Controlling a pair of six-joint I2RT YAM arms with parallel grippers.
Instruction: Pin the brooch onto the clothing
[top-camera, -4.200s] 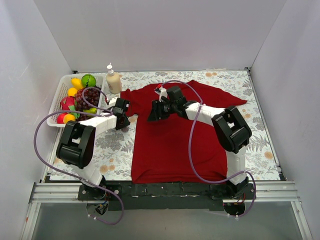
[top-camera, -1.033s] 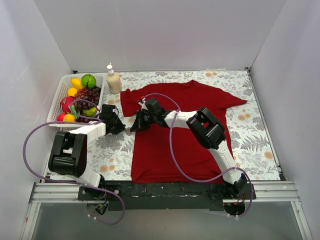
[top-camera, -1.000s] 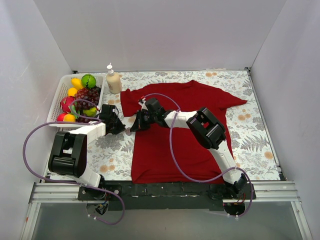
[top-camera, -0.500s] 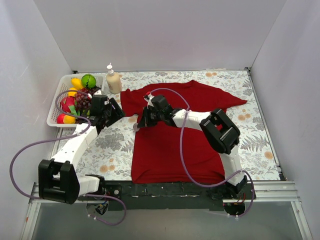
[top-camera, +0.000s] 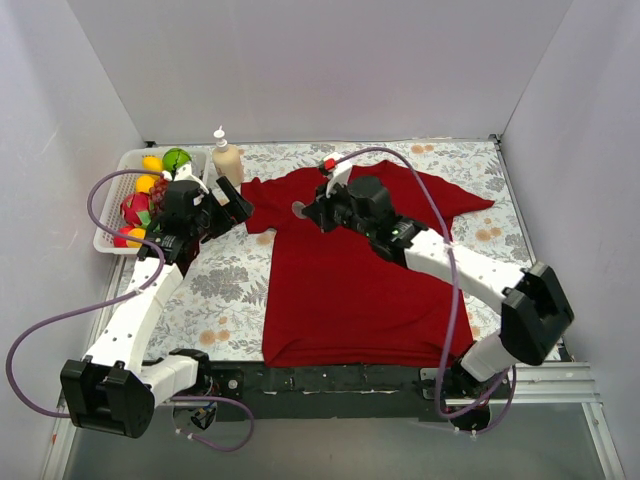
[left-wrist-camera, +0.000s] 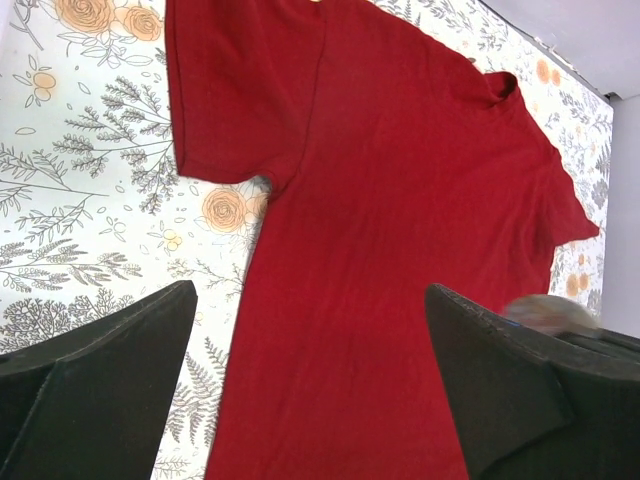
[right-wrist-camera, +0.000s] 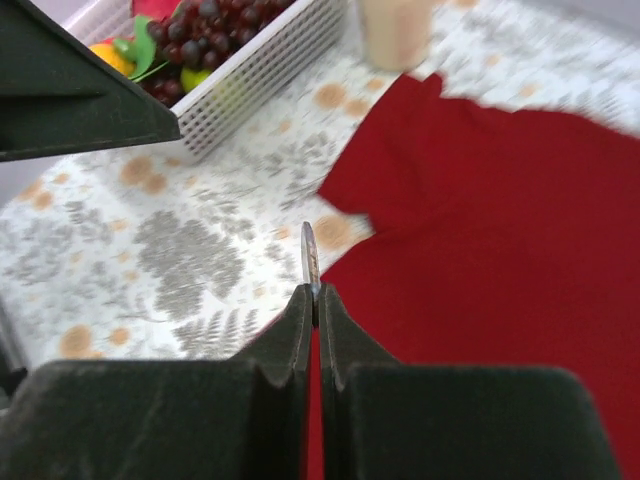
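The clothing, a dark red T-shirt (top-camera: 350, 280), lies flat on the floral tablecloth. It also fills the left wrist view (left-wrist-camera: 380, 200) and shows in the right wrist view (right-wrist-camera: 500, 220). The brooch (top-camera: 299, 208), a small silvery disc, is pinched in my shut right gripper (top-camera: 308, 212) above the shirt's left shoulder. In the right wrist view the brooch (right-wrist-camera: 310, 258) stands edge-on out of the right gripper (right-wrist-camera: 313, 292). My left gripper (top-camera: 228, 206) hangs open and empty by the left sleeve, and its fingers stand wide apart in the left gripper's (left-wrist-camera: 310, 290) own view.
A white basket (top-camera: 115, 205) of toy fruit sits at the back left, with its wall (right-wrist-camera: 270, 60) close to the grippers. A pump bottle (top-camera: 227, 160) stands beside it. White walls close in the table on three sides.
The left gripper has opened and drawn back towards the basket. The right gripper has risen from the table beside the sleeve and moved right over the shirt, carrying the brooch.
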